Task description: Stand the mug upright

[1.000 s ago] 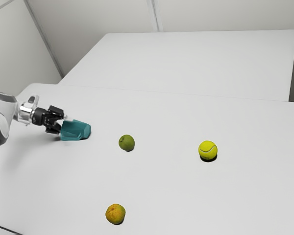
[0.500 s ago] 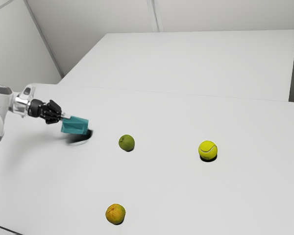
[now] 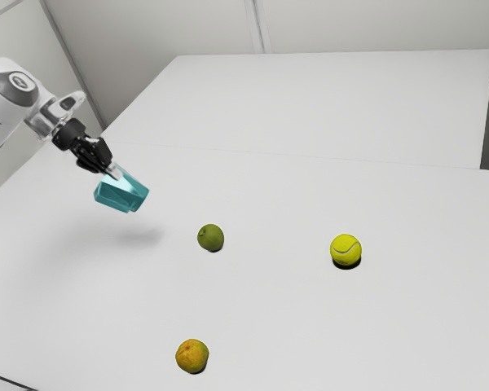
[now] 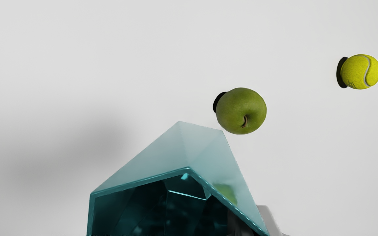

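3 round things on the white table (image 3: 269,309): a green apple with a short brown stem (image 3: 211,237), a fuzzy yellow-green tennis ball with a pale curved seam (image 3: 345,250), and a mottled orange-yellow fruit (image 3: 192,356). Of these, nearest to the mug, the apple, toward the exterior view's right. Farther that way, the tennis ball, well apart from the apple. Well apart too, near the exterior view's bottom edge, the orange-yellow fruit. In the wrist view, apple past the mug's far end, stem toward the camera.

Above the table, held off its surface, a translucent teal mug with flat, angular sides (image 3: 121,194). Over a soft grey shadow (image 3: 138,237), tilted, not upright. Mouth toward the hand, rim angular and glossy, inside dark teal with thin bright glints. Through the wall, a blurry green patch. Clamped on the mug's wall near the rim, the black 2-finger gripper (image 3: 113,172): 1 finger inside the mouth, the other outside. Cannot make out a handle for certain.
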